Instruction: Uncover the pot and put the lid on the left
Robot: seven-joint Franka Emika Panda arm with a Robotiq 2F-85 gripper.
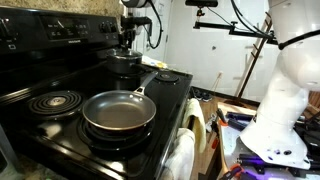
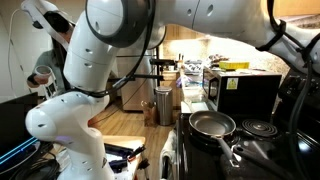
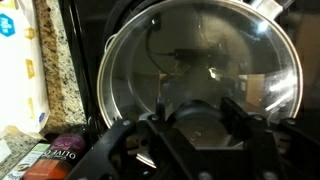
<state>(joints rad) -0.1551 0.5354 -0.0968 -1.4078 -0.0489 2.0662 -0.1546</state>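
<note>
Standing at the stove, I note the pot [image 1: 125, 66] at the back of the black stovetop [image 1: 85, 78], behind the frying pan [image 1: 118, 111], which sits on a front burner. The lid [image 3: 200, 60] is seated on the pot: in the wrist view its steel rim rings the glass dome, which looks level.

Progress: the uncovering is not yet done. The arm hangs directly above the pot, and the fingers [image 3: 236, 118] are low over the lid, either side of the dark knob area. Whether they have closed on the knob I cannot tell; the lower part of that view is too dark and blurred to judge the gap. Remaining, in my judgement: a secure hold on the knob if there is not one already, the lift clear of the pot, the carry to the left, and the set-down.

Writing: a dark package [image 3: 45, 160] lies beside the pot at the edge of the wrist view and carries pale lettering, which reads "OLIVE O". A white container [image 3: 10, 60] bears a blue mark, illegible.
</note>
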